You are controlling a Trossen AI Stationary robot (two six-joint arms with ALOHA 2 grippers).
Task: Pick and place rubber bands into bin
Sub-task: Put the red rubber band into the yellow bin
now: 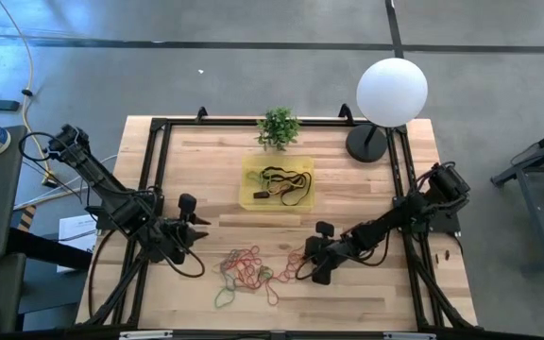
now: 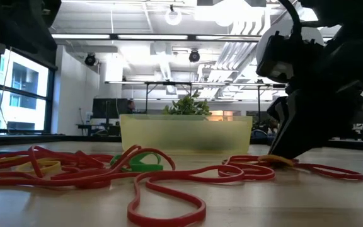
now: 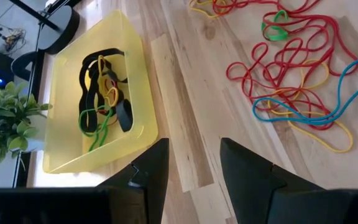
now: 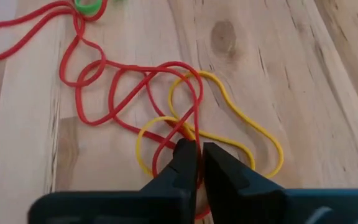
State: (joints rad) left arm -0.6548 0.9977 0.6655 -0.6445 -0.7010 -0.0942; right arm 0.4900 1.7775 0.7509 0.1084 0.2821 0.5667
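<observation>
Where rubber bands (image 4: 166, 118) tangle | right claw (image 4: 196, 155) pinches narrow, seemingly gripping them | left claw (image 3: 194, 165) partly open

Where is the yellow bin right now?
In the high view the yellow bin sits mid-table toward the far edge, just in front of the small potted plant, with the loose rubber bands nearer the front edge.

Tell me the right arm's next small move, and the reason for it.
Probably lift straight up a little. The right tool sits low on the table, nearly shut over crossing red and yellow rubber bands. A short lift should show what it holds before carrying anything to the bin. The left tool waits, open, beside the pile.
</observation>
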